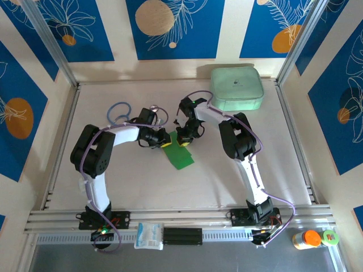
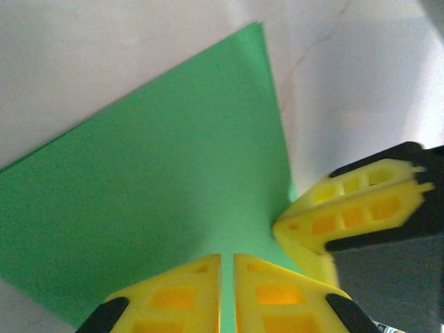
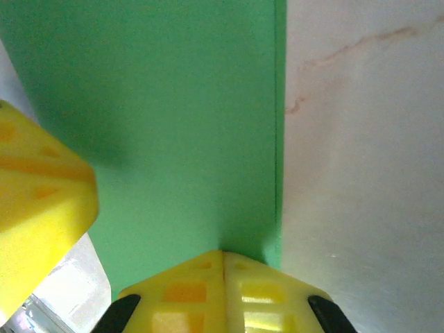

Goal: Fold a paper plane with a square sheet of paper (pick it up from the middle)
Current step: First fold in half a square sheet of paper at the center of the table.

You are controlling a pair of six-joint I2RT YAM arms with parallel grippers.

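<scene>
The square sheet of paper (image 1: pixel 182 157) is bright green and folded into a narrower strip lying slanted at mid-table. In the left wrist view the paper (image 2: pixel 159 173) spreads away from my left gripper (image 2: pixel 227 267), whose jaws stand almost together with a thin slit of green between them, hovering over its near end. The right gripper (image 3: pixel 223 260) is shut tight on the paper (image 3: pixel 180 118) close to its doubled long edge. From above, the left gripper (image 1: pixel 165 142) and right gripper (image 1: pixel 182 141) meet side by side at the strip's far end. Right fingers (image 2: pixel 354 208) touch the paper's edge.
A pale mint zip case (image 1: pixel 236 88) rests at the back right. A blue cable ring (image 1: pixel 120 110) lies at the back left. On the front rail sit a white packet (image 1: pixel 150 235) and small bottles (image 1: pixel 311 239). Metal frame posts border the table.
</scene>
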